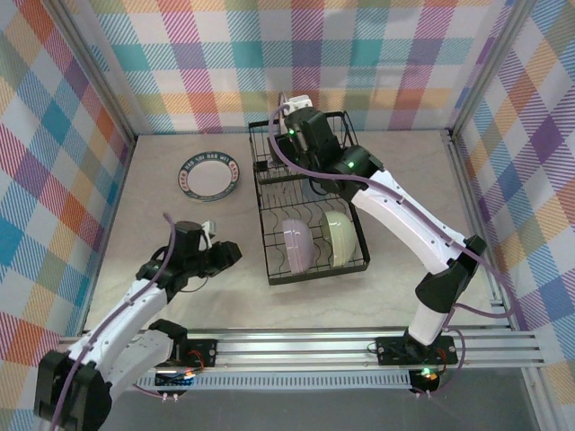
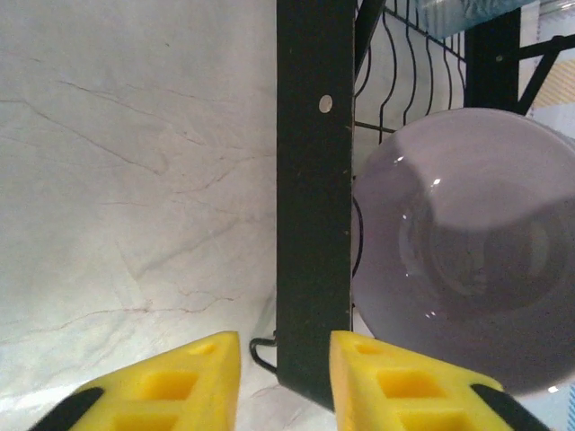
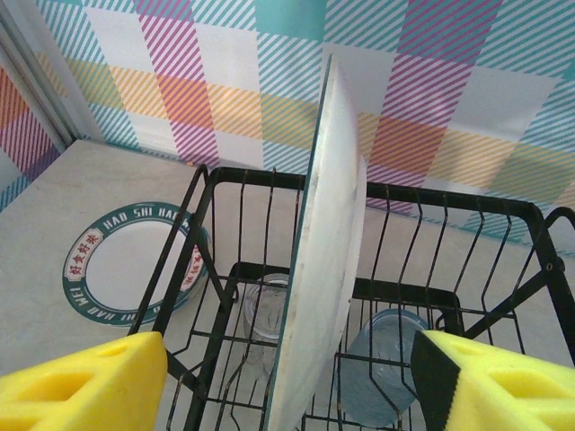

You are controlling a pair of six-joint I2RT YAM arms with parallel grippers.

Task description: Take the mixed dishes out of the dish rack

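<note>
Standing on the pale marbled table (image 1: 395, 180), the black wire dish rack (image 1: 269, 224) runs away from the arm bases, raised basket section at its far end. Over it the right arm stretches long from its base at near right, elbow bent well to the right of the rack and wrist tipped down at the basket. The left arm lies low and folded at near left, its forearm pointing toward the rack's near left corner. A green-rimmed plate (image 1: 208, 175) with lettering lies flat on the table left of the basket, apart from the rack. A white plate (image 3: 323, 242) stands on edge in the basket, and the right gripper (image 3: 289, 346) is spread wide astride it, one yellow finger on each side and neither touching it. In the lower slots a lavender bowl (image 1: 298, 244) and a pale green bowl (image 1: 340, 238) rest on their sides, next to each other. Two clear tumblers (image 3: 386, 359) sit in the basket bottom beside the white plate. The left gripper (image 1: 229, 254) holds nothing, its fingers drawn near with a narrow gap, lined up on the rack's corner post just short of it, the lavender bowl right behind that post
</note>
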